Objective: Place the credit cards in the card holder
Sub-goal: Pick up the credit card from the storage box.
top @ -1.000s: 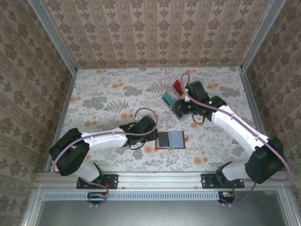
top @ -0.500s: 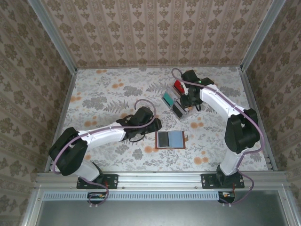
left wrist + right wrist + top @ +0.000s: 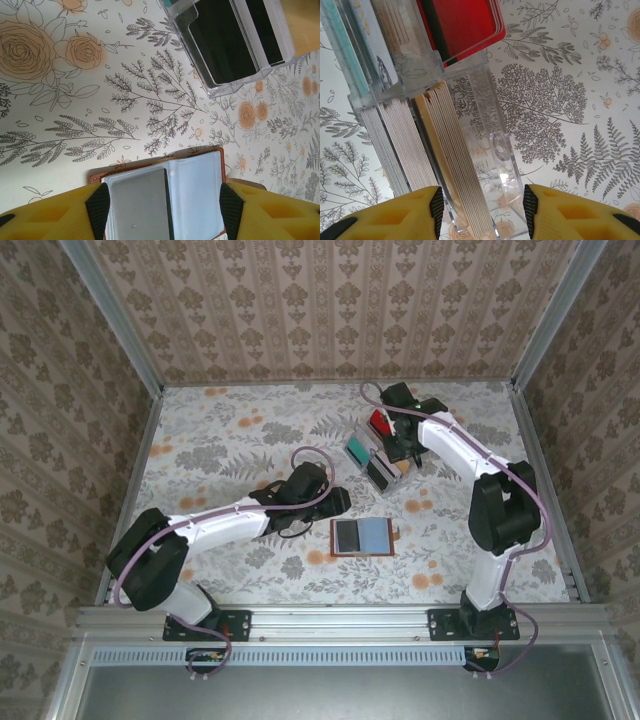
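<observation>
On the top camera I see the card holder lying open on the table, the left gripper just beside its far left corner and the right gripper over the clear rack. My left wrist camera shows that claw released, pads wide apart above the open holder, a grey card in one pocket. My right wrist camera shows the other claw spread, grasping nothing, astride the credit cards standing on edge in the rack

card holder — brown rim, grey and blue pockets | table — floral
</observation>
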{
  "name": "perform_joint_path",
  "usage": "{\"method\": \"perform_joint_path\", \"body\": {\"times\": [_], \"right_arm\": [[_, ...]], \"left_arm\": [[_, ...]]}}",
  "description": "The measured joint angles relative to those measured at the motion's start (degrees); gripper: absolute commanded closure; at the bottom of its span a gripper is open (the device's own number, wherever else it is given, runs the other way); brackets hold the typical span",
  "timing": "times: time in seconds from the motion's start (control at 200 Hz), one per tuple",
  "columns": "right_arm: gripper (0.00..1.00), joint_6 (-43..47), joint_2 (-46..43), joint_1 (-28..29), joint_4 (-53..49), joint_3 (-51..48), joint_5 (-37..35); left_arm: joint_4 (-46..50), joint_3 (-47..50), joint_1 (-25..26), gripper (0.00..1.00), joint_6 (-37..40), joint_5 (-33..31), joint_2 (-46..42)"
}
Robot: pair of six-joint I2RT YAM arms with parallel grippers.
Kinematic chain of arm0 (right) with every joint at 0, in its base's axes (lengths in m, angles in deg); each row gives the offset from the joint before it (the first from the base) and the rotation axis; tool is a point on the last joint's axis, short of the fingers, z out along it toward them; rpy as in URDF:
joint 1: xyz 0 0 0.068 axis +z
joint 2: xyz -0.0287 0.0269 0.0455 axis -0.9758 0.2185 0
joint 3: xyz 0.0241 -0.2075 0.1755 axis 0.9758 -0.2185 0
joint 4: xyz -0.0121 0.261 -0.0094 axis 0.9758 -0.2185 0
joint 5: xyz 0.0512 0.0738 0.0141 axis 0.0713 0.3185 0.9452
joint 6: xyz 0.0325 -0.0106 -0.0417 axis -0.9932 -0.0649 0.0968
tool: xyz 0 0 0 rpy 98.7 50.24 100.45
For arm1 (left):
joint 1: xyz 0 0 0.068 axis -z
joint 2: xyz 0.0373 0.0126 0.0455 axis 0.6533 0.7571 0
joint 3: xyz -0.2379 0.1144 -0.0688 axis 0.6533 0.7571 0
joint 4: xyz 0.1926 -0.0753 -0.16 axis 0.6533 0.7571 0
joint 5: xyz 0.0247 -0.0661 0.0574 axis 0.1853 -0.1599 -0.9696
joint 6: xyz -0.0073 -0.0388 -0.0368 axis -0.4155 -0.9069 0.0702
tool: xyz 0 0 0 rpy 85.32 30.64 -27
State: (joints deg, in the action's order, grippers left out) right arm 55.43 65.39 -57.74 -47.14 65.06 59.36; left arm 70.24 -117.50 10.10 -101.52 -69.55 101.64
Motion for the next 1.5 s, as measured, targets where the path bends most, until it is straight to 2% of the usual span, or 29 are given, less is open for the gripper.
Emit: {"method": "perform_joint_path", "body": {"times": [0.46, 0.855, 1.08, 1.15, 1.5], "right_arm": [[0.49, 0.63, 3.52, 0.39, -0.31, 1.40, -3.76], [0.55, 0.61, 3.56, 0.48, 0.46, 1.44, -5.42], [0.63, 0.68, 3.10, 0.48, 0.85, 1.31, -5.92], [0.72, 0.61, 3.02, 0.48, 0.87, 1.29, -5.90], [0.82, 1.03, 2.99, 0.48, 1.27, 1.18, -6.03]], "left_arm": [[-0.02, 0.00, 0.00, 0.36, 0.00, 0.13, 0.00], [-0.02, 0.00, 0.00, 0.36, -0.02, 0.11, 0.02], [-0.02, 0.00, -0.22, 0.36, -0.02, 0.13, 0.02], [-0.02, 0.00, -0.35, 0.36, -0.02, 0.11, 0.02], [-0.02, 0.00, -0.42, 0.36, -0.02, 0.33, 1.09]]}}
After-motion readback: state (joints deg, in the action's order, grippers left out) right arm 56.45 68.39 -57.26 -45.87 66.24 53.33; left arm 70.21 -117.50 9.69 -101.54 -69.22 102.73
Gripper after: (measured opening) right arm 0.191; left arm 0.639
